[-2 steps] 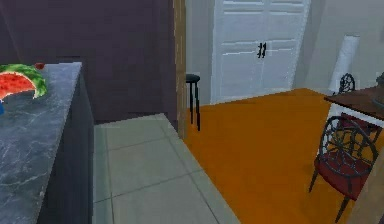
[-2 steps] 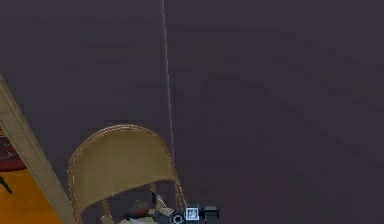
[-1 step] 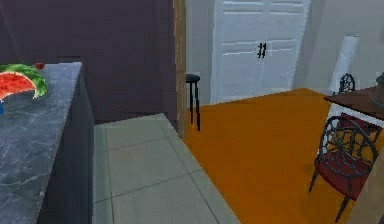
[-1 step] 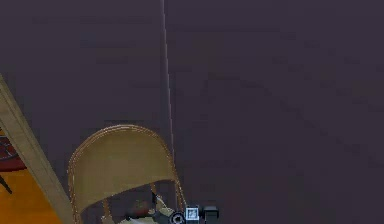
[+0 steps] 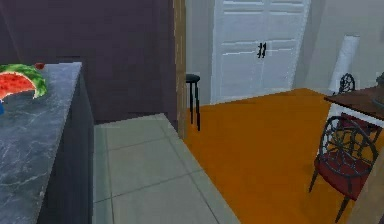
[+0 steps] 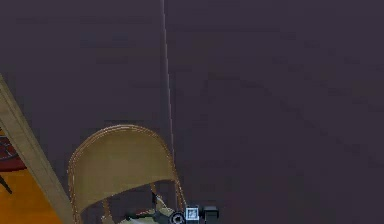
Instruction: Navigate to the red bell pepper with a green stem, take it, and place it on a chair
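step: placing on a chair | tool low by the tan folding chair; you cannot tell its finger state or load | task's thing: not the cut watermelon on the counter | advice: centre over the seat, lower slowly, keep your base still

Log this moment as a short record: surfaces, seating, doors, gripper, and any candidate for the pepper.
counter: grey marbled counter, forward view's left
on counter: cut watermelon near the far end; not the pepper
seating ahead: dark stool; dark-framed chairs with red seats, beside a table
doors: white double doors, shut
arm side: tan folding chair before a dark wall
gripper: gripper low by that chair; cannot tell whether it holds anything
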You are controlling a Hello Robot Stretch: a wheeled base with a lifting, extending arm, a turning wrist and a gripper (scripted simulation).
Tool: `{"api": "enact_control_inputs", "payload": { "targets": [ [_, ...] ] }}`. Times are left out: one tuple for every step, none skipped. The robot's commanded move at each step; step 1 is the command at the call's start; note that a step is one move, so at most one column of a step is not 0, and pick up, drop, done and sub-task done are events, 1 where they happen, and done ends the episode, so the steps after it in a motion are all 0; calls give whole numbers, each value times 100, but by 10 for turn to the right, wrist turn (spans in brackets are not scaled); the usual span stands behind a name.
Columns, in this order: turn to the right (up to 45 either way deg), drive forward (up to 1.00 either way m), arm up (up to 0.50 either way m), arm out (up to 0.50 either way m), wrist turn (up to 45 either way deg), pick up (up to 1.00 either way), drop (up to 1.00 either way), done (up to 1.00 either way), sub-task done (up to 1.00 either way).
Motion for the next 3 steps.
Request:
{"api": "enact_control_inputs", "payload": {
  "targets": [
    [0,0,10,0,0,0,0,0,0],
    [0,0,0,-8,0,0,0,0,0],
    [0,0,0,0,0,0,0,100,0]
  ]
}}
